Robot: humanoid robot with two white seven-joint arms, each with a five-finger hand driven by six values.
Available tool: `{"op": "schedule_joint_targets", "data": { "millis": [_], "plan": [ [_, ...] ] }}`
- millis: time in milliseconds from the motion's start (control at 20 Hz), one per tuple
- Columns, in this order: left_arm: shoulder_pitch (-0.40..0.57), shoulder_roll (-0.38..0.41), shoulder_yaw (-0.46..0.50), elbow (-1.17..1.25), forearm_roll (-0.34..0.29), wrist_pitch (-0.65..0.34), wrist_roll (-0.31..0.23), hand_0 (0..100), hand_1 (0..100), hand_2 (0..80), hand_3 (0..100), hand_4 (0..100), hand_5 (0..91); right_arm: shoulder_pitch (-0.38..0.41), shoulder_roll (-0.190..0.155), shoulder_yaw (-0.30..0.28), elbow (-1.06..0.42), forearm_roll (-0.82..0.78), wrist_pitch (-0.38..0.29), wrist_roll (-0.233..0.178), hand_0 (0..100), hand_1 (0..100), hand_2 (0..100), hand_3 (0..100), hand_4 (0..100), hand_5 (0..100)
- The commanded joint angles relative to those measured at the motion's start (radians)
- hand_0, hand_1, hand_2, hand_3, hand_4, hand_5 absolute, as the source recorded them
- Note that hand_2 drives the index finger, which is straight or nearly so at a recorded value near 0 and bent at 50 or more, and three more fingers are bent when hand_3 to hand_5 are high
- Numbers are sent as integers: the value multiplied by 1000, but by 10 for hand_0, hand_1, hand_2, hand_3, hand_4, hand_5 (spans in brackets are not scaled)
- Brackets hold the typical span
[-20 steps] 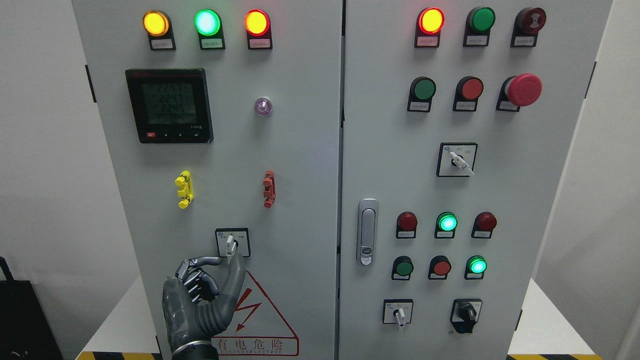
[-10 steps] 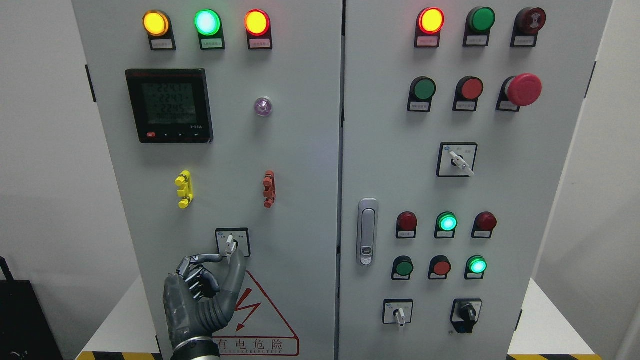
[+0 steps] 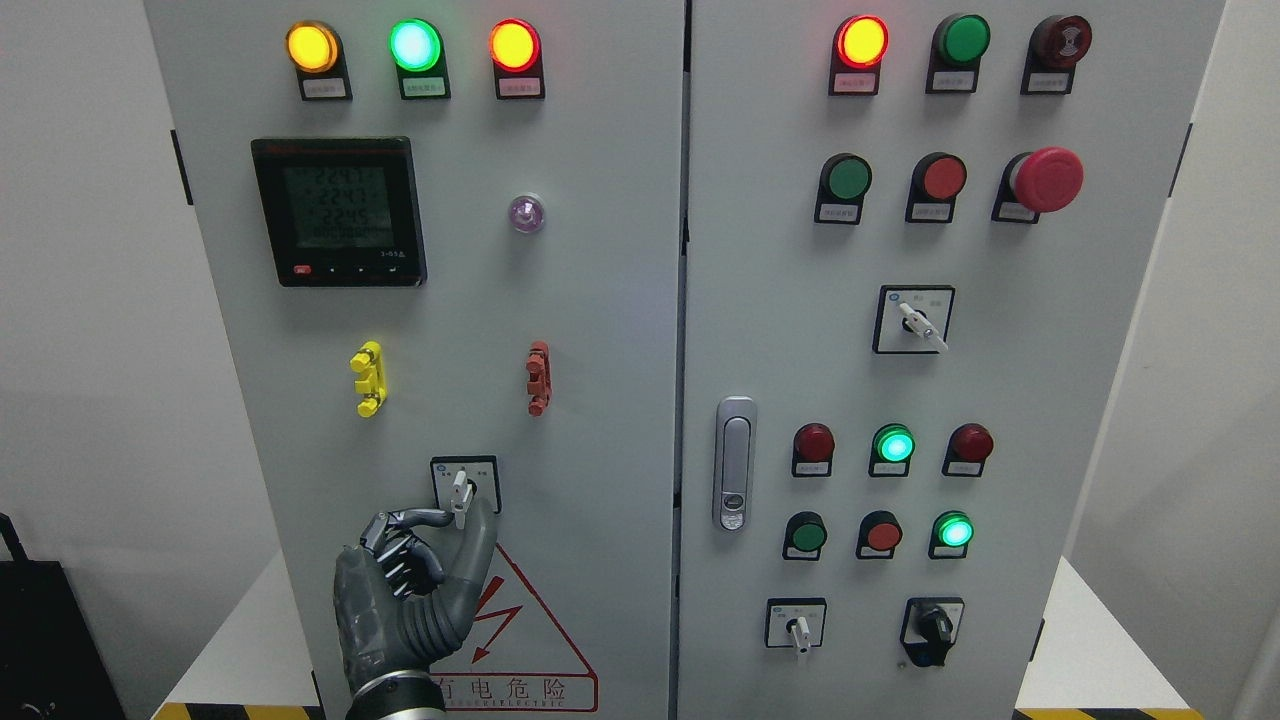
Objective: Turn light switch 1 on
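Left hand (image 3: 415, 590) pinches the selector switch (image 3: 461, 492) from below, forefinger and thumb on its lever. Lever stands upright above the warning triangle (image 3: 520, 625).

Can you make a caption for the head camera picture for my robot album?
Robot's left hand pinches the white selector switch on the grey cabinet.

Plain white walls (image 3: 80, 300) flank the scene at 9 and 3 o'clock, evenly lit. A white tabletop (image 3: 235, 640) with yellow-black hazard tape (image 3: 230, 711) along its edge shows at 7 and 5 o'clock; a dark object (image 3: 45, 640) sits at 8 o'clock
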Motion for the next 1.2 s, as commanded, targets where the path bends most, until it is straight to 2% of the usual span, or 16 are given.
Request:
{"op": "schedule_joint_targets", "data": {
  "millis": [0, 1152],
  "plan": [
    [-11, -1, -4, 10, 1, 2, -3, 85, 592, 558, 1000, 1000, 874, 0, 0, 1, 0, 0, 0, -1, 0, 0, 0, 0, 0, 0],
    [-26, -3, -4, 8, -2, 45, -2, 89, 561, 569, 1000, 1000, 874, 0, 0, -1, 0, 0, 0, -1, 0, 0, 0, 0, 0, 0]
  ]
}}
